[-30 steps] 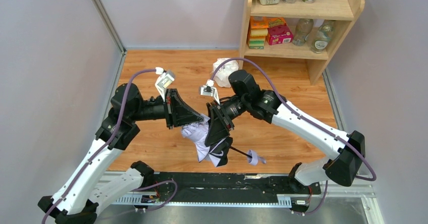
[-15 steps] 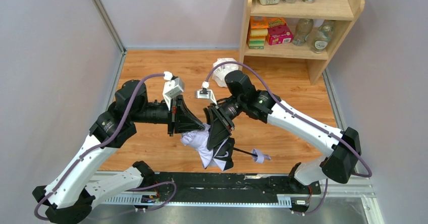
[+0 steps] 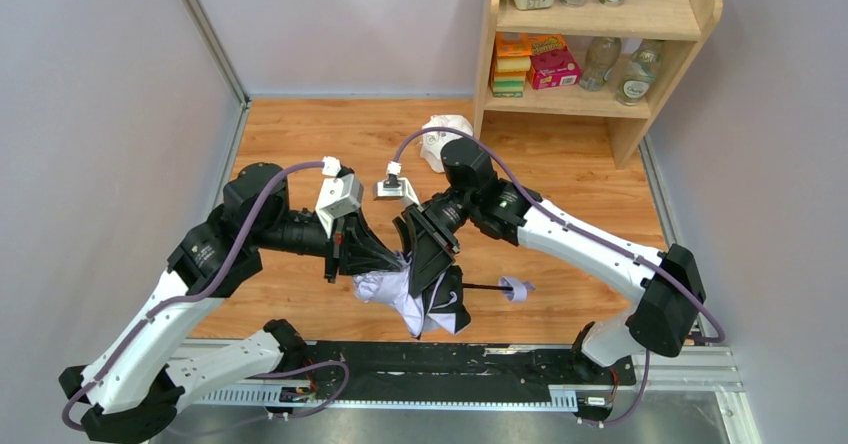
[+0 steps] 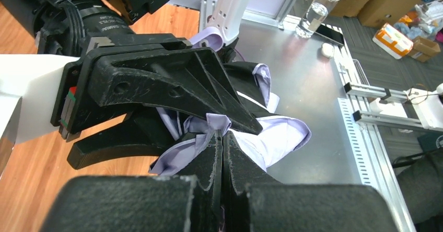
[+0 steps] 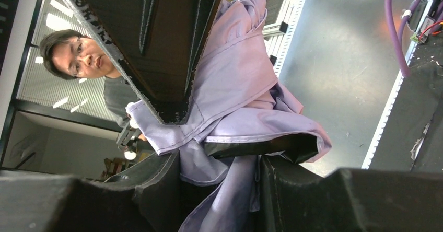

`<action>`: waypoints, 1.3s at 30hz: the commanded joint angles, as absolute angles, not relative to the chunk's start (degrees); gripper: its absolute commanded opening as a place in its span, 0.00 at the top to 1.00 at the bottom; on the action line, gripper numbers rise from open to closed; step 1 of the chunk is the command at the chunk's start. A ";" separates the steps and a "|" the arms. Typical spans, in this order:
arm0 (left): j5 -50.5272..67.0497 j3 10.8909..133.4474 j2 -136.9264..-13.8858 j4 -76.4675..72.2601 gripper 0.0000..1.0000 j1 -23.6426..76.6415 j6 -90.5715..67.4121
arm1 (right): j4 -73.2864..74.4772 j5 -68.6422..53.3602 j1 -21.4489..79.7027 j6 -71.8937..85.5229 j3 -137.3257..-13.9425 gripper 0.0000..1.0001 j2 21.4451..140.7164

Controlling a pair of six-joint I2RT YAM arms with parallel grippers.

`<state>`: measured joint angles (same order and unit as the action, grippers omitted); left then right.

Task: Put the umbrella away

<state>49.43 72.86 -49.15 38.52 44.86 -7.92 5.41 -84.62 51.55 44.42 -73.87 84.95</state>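
The umbrella (image 3: 400, 296) hangs between both arms above the table's near edge, its lavender canopy bunched with black underside showing. Its thin black shaft runs right to the small lavender handle (image 3: 516, 288). My left gripper (image 3: 396, 261) is shut, pinching a fold of canopy (image 4: 284, 135) at its fingertips (image 4: 223, 134). My right gripper (image 3: 428, 286) comes in from the right, shut on the bunched canopy (image 5: 235, 80), which fills the gap in my right gripper (image 5: 222, 182). In the right wrist view the left gripper's black fingers (image 5: 162, 44) cross the top.
A wooden shelf (image 3: 690, 24) with tubs, boxes and bottles stands at the back right. A white plastic-wrapped lump (image 3: 442, 136) lies by its foot. A black rail (image 3: 500, 364) runs along the near edge. Grey walls close both sides. A person (image 5: 78, 57) shows past the table.
Both wrists have swung and shifted slightly toward the near edge with the canopy still held. The shaft has turned more level, so the handle sits higher in the top view.
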 commanded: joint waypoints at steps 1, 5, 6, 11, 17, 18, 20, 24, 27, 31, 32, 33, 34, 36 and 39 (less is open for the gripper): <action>60.64 73.30 -49.30 44.38 1.00 47.02 -5.89 | -7.29 -78.49 49.75 52.29 -75.76 1.00 85.52; 64.77 73.21 -48.87 45.70 0.92 47.02 -4.13 | -6.77 -78.13 49.31 52.21 -75.94 1.00 86.04; 65.12 73.13 -48.52 45.53 0.88 47.02 -3.96 | -6.59 -78.31 49.22 52.03 -76.02 1.00 86.31; 67.06 73.30 -46.06 45.79 0.59 47.02 -3.25 | -0.26 -77.61 48.78 46.85 -77.69 1.00 86.40; 51.81 77.60 -45.97 48.25 0.48 47.02 -3.68 | 15.85 -75.51 48.96 34.24 -80.41 1.00 85.61; 45.68 79.70 -45.62 48.34 0.48 47.02 -4.21 | 21.22 -74.02 48.96 29.75 -80.85 1.00 85.26; 31.65 83.73 -45.53 50.44 0.48 47.02 -5.36 | 28.80 -69.19 48.96 22.71 -81.30 1.00 84.20; 5.82 83.42 -41.24 47.73 0.43 46.93 -14.30 | 30.32 -48.58 48.96 17.59 -79.45 1.00 80.51; -16.73 80.69 -38.85 50.60 0.33 47.02 -30.46 | 23.76 -28.54 49.48 18.10 -74.99 1.00 76.48; -23.29 74.28 -38.23 49.05 0.27 47.02 -45.59 | 10.22 -11.81 52.99 16.53 -67.25 1.00 71.55; -22.68 73.05 -39.19 48.52 0.27 47.02 -49.79 | 7.50 -9.60 54.30 15.13 -66.02 1.00 70.93; -22.59 72.78 -39.90 47.30 0.27 47.02 -51.23 | 6.08 -7.84 55.45 13.38 -65.31 1.00 70.49; -21.28 72.25 -40.86 46.33 0.27 47.02 -52.72 | 4.76 -3.47 56.59 12.05 -64.69 1.00 70.05; -18.47 71.29 -42.01 39.76 0.27 47.02 -53.00 | 3.08 -0.89 57.83 10.20 -64.07 1.00 69.70; -13.81 69.18 -42.89 33.59 0.27 46.93 -53.35 | 3.24 6.22 60.55 7.39 -65.30 1.00 69.52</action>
<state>-16.34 70.74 -41.87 44.75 46.92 -47.46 13.32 -8.19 57.69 13.45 -63.51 72.10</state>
